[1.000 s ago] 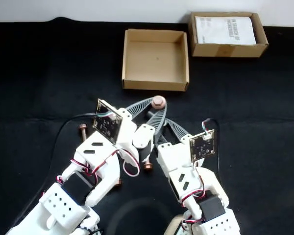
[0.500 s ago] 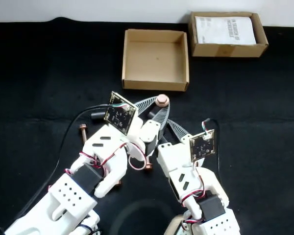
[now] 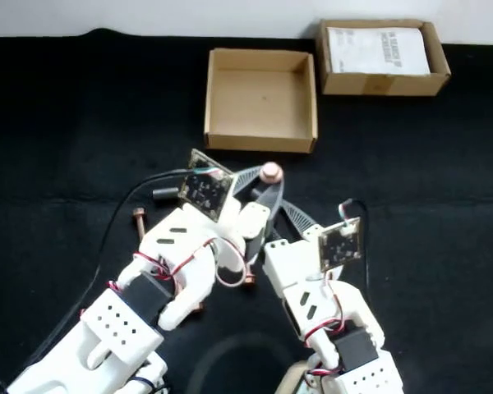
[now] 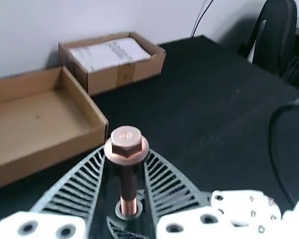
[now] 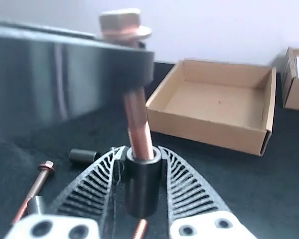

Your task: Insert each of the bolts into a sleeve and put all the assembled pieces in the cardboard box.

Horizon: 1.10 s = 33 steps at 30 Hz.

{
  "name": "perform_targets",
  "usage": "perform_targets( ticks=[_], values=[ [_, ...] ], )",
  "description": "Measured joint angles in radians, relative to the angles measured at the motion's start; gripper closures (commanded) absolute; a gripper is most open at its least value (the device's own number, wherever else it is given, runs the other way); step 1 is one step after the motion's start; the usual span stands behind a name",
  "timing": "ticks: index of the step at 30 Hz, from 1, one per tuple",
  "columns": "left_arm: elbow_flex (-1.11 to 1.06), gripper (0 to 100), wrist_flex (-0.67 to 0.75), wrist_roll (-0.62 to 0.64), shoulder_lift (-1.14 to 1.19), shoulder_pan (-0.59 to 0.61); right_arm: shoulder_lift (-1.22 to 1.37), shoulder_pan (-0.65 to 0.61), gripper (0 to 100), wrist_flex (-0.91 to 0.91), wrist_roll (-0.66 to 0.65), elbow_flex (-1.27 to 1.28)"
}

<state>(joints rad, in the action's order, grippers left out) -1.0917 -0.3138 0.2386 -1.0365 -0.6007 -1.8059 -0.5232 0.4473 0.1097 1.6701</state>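
My left gripper (image 4: 125, 162) is shut on a copper bolt (image 4: 125, 172), which it holds upright by the shaft just under the flanged head (image 3: 270, 171). Right below it, my right gripper (image 5: 143, 167) is shut on a black sleeve (image 5: 143, 185) that also stands upright. The bolt shaft (image 5: 138, 129) enters the sleeve's top opening. In the high view both grippers meet in front of the open cardboard box (image 3: 261, 100), and the left arm hides the sleeve there. The box (image 4: 32, 124) holds nothing.
A loose bolt (image 3: 138, 222) and a loose black sleeve (image 3: 164, 194) lie left of the arms. Another bolt (image 3: 248, 277) lies between the arms. A second box (image 3: 382, 56) with printed paper inside stands at the back right.
My left arm has come down a little, still above the right gripper. The bolt head has stayed at nearly the same spot. The right arm has kept still.
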Motion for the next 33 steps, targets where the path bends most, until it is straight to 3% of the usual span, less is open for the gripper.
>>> perform_targets(
  ticks=[9,17,28,33],
  values=[
    [0.066,98,-0.152,0.084,0.000,-0.003,0.000,0.041,99.2,-0.049,-0.002,0.000],
    [0.064,75,-0.190,0.089,0.003,-0.006,0.000,0.063,99.2,-0.054,0.000,0.000],
    [0.066,74,-0.253,0.089,0.002,-0.005,0.000,0.066,99.2,-0.049,-0.002,0.000],
    [0.152,74,-0.368,0.089,0.002,0.029,0.000,0.064,99.2,-0.049,-0.002,0.000]
  ],
)
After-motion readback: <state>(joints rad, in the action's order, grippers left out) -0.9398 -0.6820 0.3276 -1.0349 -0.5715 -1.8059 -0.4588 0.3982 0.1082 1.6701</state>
